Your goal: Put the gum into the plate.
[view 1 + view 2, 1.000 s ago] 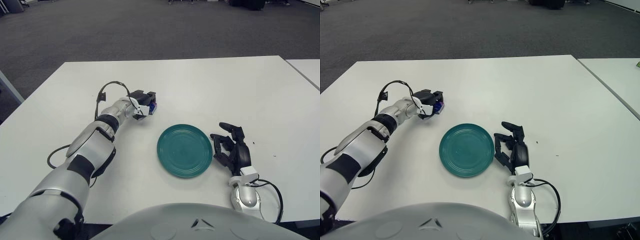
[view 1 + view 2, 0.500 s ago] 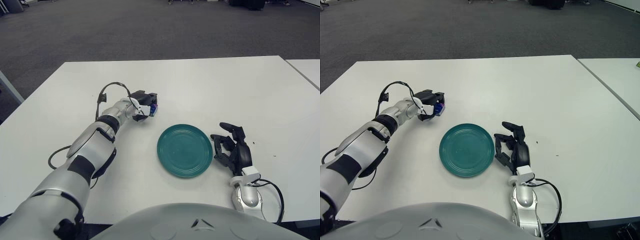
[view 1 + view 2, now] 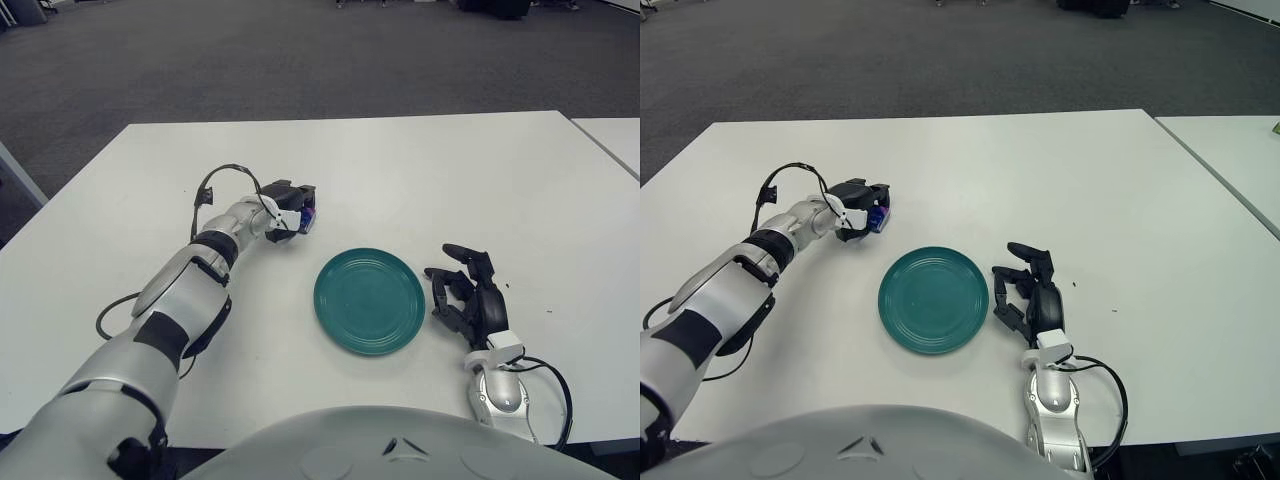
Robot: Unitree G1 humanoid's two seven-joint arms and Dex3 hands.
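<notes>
A small blue gum pack (image 3: pixel 877 218) is held in my left hand (image 3: pixel 293 212), whose fingers are closed around it, a little up and left of the plate. The pack also shows in the left eye view (image 3: pixel 307 215). A round teal plate (image 3: pixel 369 300) lies flat on the white table (image 3: pixel 450 180) near its front middle, with nothing in it. My right hand (image 3: pixel 468 300) rests just right of the plate's rim, fingers spread, holding nothing.
A black cable (image 3: pixel 215 180) loops over my left wrist. A second white table's corner (image 3: pixel 612 135) stands at the far right. Grey carpet lies beyond the table's far edge.
My left hand has lifted slightly with the gum pack in it. My right hand has shifted a little to the right, away from the plate.
</notes>
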